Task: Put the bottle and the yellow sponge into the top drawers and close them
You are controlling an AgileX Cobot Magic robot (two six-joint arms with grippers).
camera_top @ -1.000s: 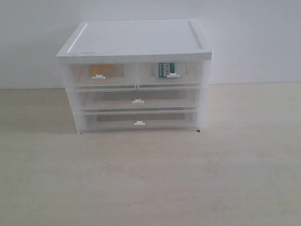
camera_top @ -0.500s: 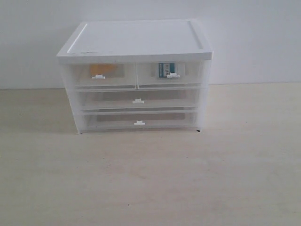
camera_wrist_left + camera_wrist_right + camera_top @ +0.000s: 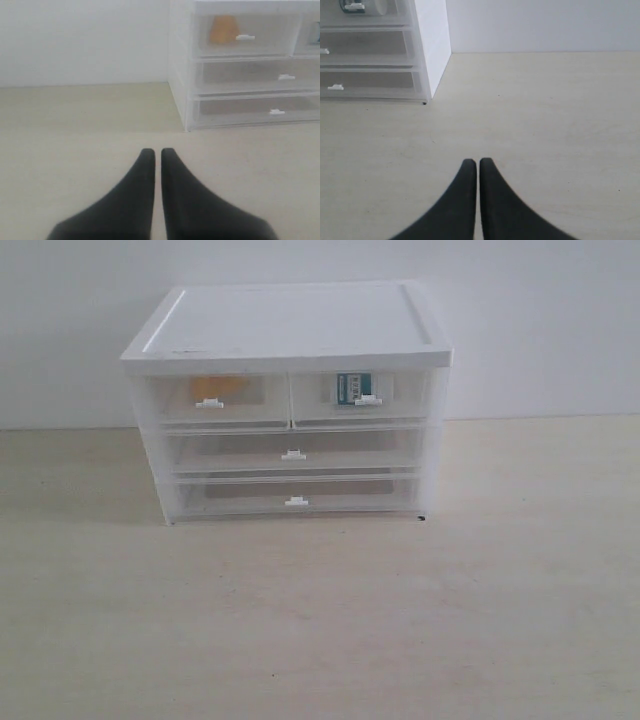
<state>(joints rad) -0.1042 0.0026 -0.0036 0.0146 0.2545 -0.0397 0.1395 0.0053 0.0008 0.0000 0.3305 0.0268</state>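
Note:
The yellow sponge (image 3: 219, 386) (image 3: 223, 29) lies inside the left top drawer (image 3: 215, 400). The bottle (image 3: 353, 389) (image 3: 353, 5) with its teal label lies inside the right top drawer (image 3: 362, 397). Both top drawers sit flush with the cabinet front. My left gripper (image 3: 155, 151) is shut and empty, low over the table, well in front of the cabinet's left corner. My right gripper (image 3: 478, 161) is shut and empty, off the cabinet's right corner. Neither gripper shows in the exterior view.
The white cabinet (image 3: 290, 325) stands at the back of the pale wooden table (image 3: 320, 620), against a white wall. Below the top drawers are two full-width clear drawers (image 3: 292, 452), both pushed in.

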